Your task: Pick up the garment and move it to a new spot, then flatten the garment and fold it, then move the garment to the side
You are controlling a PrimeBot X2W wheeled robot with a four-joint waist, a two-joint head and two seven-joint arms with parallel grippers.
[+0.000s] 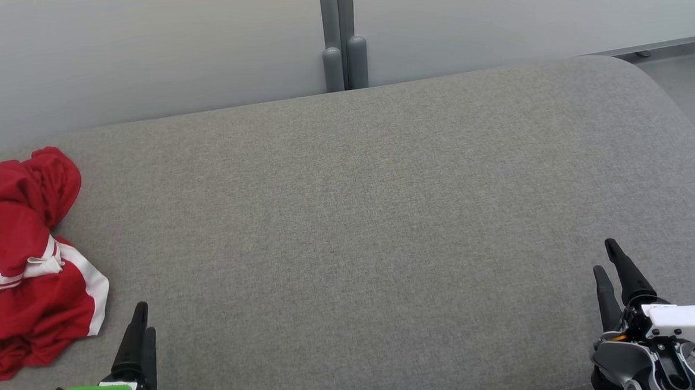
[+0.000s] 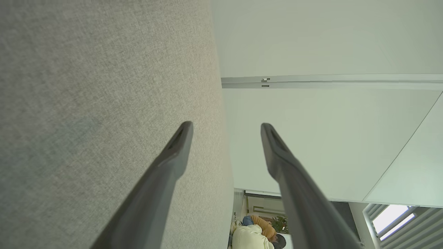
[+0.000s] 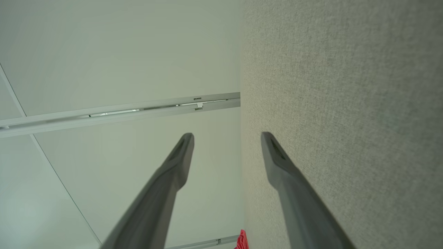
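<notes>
The garment point(image 1: 24, 265) is red with white stripes and trim, and it lies crumpled in a heap at the left edge of the grey fabric surface point(image 1: 355, 230). My left gripper point(image 1: 143, 318) stands at the lower left, just right of the heap and apart from it; its fingers point(image 2: 178, 145) are spread open with nothing between them. At the lower right, far from the garment, my right gripper point(image 1: 605, 259) is also open and empty, fingers point(image 3: 273, 152) apart. A small red corner of the garment point(image 3: 242, 240) peeks in at the bottom of the right wrist view.
Pale wall panels with a grey post point(image 1: 342, 38) stand behind the surface. The surface's rounded corner point(image 1: 644, 72) falls away to floor at the upper right. A person point(image 2: 254, 230) shows in the distance in the left wrist view.
</notes>
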